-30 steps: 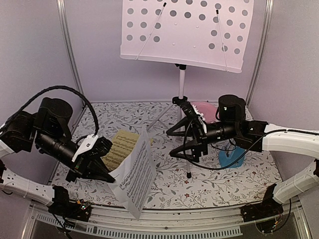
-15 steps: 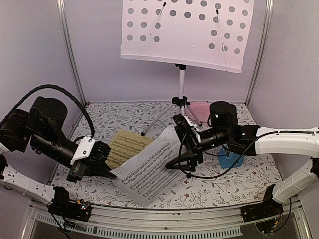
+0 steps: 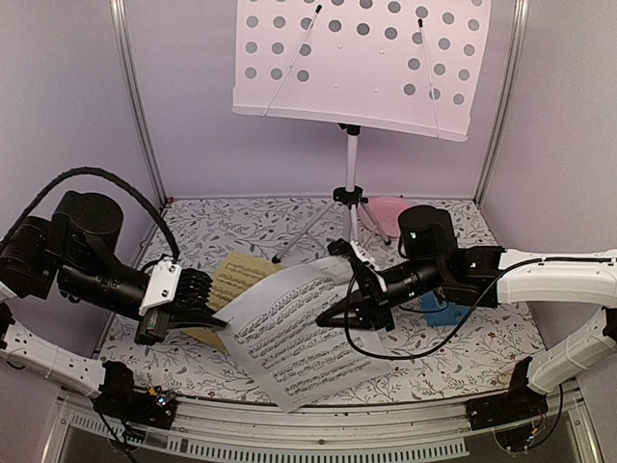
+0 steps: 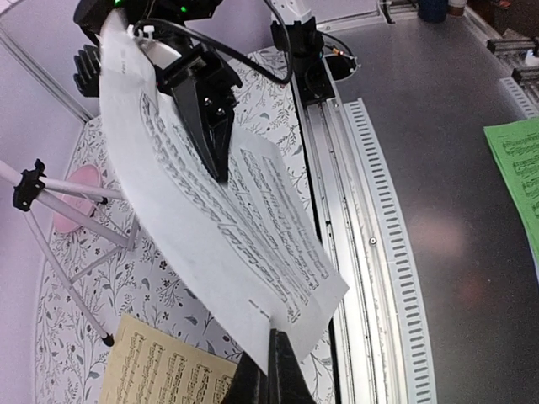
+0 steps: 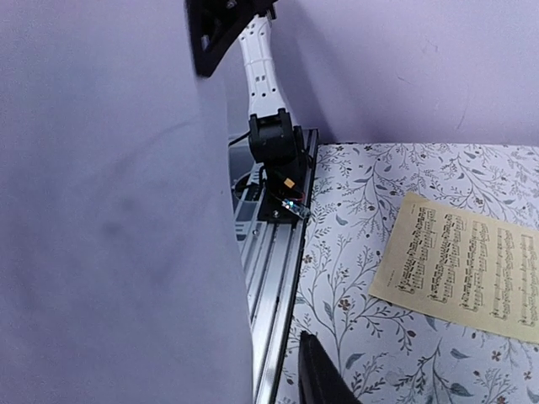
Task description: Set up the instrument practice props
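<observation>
The white sheet of music (image 3: 299, 338) hangs spread over the table's front, printed side up. My left gripper (image 3: 210, 323) is shut on its left corner, which the left wrist view shows pinched (image 4: 274, 349). My right gripper (image 3: 328, 316) straddles the sheet's far edge, one finger (image 4: 212, 126) lying on the print. In the right wrist view the sheet's blank back (image 5: 109, 210) hides one finger, and the other finger (image 5: 320, 374) stands slightly off it. The yellow sheet (image 3: 236, 280) lies flat on the cloth. The music stand (image 3: 362, 63) stands at the back. The blue metronome (image 3: 445, 311) peeks out behind the right arm.
A pink round plate (image 3: 390, 210) lies by the stand's tripod legs (image 4: 59, 189). The aluminium rail (image 4: 370, 244) runs along the table's near edge under the white sheet. A green sheet (image 4: 514, 168) lies off the table beyond the rail. Frame posts (image 3: 135, 96) flank the back corners.
The white sheet swung from standing on edge to lying spread, print up. My right gripper moved left and down onto its edge and its jaws narrowed. The left gripper kept its hold.
</observation>
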Motion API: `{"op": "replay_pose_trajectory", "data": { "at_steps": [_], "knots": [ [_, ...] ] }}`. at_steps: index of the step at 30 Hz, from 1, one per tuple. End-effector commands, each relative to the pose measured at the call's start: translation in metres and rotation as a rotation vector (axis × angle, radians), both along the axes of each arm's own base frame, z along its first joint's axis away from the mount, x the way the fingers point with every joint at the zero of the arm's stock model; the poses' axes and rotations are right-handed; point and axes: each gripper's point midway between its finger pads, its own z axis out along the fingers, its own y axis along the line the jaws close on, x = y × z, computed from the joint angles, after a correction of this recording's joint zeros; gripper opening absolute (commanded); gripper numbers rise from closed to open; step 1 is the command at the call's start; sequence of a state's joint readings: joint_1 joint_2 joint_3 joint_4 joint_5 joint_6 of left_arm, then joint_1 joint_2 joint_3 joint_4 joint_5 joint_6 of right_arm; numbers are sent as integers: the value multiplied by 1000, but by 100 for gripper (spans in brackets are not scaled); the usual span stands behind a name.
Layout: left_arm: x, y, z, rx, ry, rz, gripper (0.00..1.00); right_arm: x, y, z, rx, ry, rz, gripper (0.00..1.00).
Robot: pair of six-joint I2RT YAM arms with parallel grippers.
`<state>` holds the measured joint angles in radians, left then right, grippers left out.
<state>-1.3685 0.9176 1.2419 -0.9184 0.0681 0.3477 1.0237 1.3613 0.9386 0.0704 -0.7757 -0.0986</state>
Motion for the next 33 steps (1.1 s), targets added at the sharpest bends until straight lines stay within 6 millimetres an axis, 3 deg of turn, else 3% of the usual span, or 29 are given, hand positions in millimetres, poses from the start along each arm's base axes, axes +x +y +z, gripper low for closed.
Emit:
{"op": "replay_pose_trajectory", "data": {
  "at_steps": [1,2,5,6,10,13,16,19,22,26,33],
  "knots": [
    [8,-7,-5,7,-53,23,0,-2,-1,1,-53,3,-28,5],
    [11,-8,-5,8,-61,38,0,-1,-1,1,-56,10,-34,0],
    [30,-7,-2,-18,-109,136,0,2,-3,5,-55,25,-75,0],
    [36,-7,1,-42,-124,174,4,5,-5,7,-50,24,-97,0],
    [56,0,19,-181,-148,301,36,12,-15,23,-7,5,-185,0],
    [68,3,37,-315,-115,361,66,16,-24,41,36,-3,-246,0],
    [78,0,44,-415,-42,368,84,20,-34,59,81,-2,-301,0],
    [88,-7,41,-457,33,353,94,20,-44,75,120,9,-339,0],
    [92,-11,38,-493,63,328,98,20,-53,87,154,17,-371,0],
    [91,-16,52,-606,100,255,99,19,-62,106,200,17,-393,0],
    [67,-38,64,-700,139,29,84,17,-68,124,235,15,-404,0]
  ]
}}
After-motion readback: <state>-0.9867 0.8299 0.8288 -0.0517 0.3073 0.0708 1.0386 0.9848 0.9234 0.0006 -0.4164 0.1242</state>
